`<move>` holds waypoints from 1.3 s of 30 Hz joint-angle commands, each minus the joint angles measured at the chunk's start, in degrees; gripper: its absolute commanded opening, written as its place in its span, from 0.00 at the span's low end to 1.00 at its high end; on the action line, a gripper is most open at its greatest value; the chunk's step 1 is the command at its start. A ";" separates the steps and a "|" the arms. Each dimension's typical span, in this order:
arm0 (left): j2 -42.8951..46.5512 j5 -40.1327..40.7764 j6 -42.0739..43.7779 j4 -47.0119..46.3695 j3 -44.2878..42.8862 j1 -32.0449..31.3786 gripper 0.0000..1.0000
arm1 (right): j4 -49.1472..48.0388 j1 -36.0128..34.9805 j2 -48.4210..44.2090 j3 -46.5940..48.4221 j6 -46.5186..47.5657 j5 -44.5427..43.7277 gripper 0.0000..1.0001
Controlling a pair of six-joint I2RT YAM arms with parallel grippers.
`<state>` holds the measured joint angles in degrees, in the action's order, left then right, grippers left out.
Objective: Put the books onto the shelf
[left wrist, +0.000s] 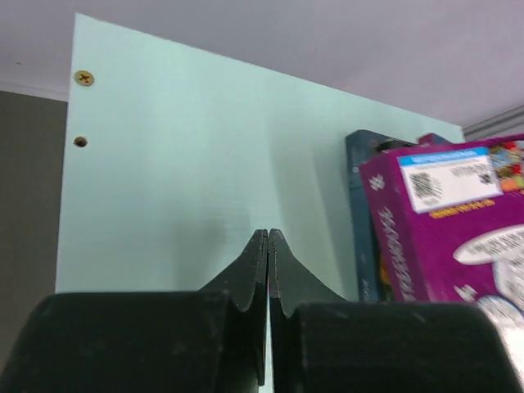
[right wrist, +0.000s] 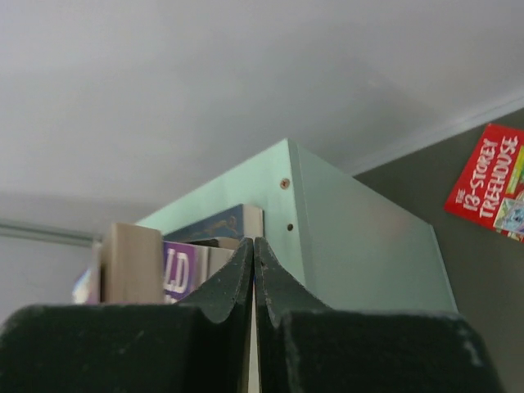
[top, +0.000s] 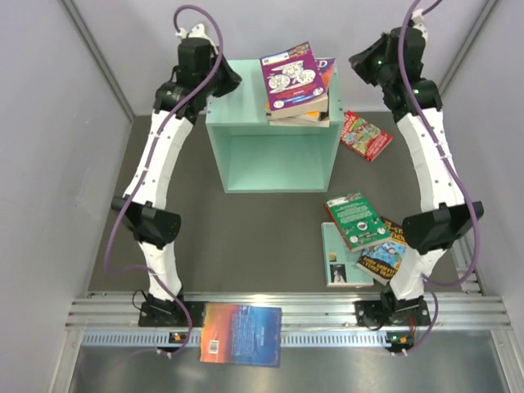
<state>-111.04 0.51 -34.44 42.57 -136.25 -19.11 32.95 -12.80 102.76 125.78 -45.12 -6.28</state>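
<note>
Loose books (top: 356, 219) lie lower right on the bench (top: 246, 237). Upper centre, the shelf (top: 270, 155), a stack (top: 293, 80) on top, sits between my left hand (left wrist: 268, 233) and right hand (right wrist: 254, 241), both clenched empty.

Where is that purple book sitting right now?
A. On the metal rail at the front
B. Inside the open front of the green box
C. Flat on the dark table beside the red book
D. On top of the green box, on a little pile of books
D: the purple book lies uppermost on a small pile resting on the roof of the mint-green box, not inside it.
</note>
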 commanded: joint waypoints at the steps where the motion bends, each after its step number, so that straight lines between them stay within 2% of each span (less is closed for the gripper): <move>1: -3.90 -0.25 -2.12 -7.14 -2.36 0.22 0.00 | 2.56 0.84 2.79 4.57 3.02 11.38 0.00; 5: -6.72 -0.25 -5.55 -10.92 -2.71 0.13 0.00 | 1.59 0.76 4.38 2.64 3.99 12.09 0.00; 12: -11.30 0.28 -6.78 -15.22 -9.30 -0.57 0.00 | 0.80 0.84 7.45 4.47 5.84 11.47 0.00; 17: -13.67 -0.25 -3.37 -21.72 -9.65 -4.16 0.00 | 1.24 0.32 11.14 6.76 5.31 12.79 0.00; 23: -16.13 2.56 0.34 -23.58 -11.50 -9.18 0.00 | 1.42 0.23 12.55 6.76 6.19 13.49 0.00; 31: -16.31 8.09 0.25 -24.99 -11.50 -8.84 0.00 | 1.94 -0.21 12.55 5.36 7.59 15.42 0.00; 39: -9.56 13.19 -0.19 -22.97 -5.71 -3.31 0.00 | 2.38 1.72 11.23 3.60 7.51 12.26 0.00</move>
<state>-126.30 10.07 -35.20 20.69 -144.03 -25.58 33.67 -12.12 114.08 130.50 -38.54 7.49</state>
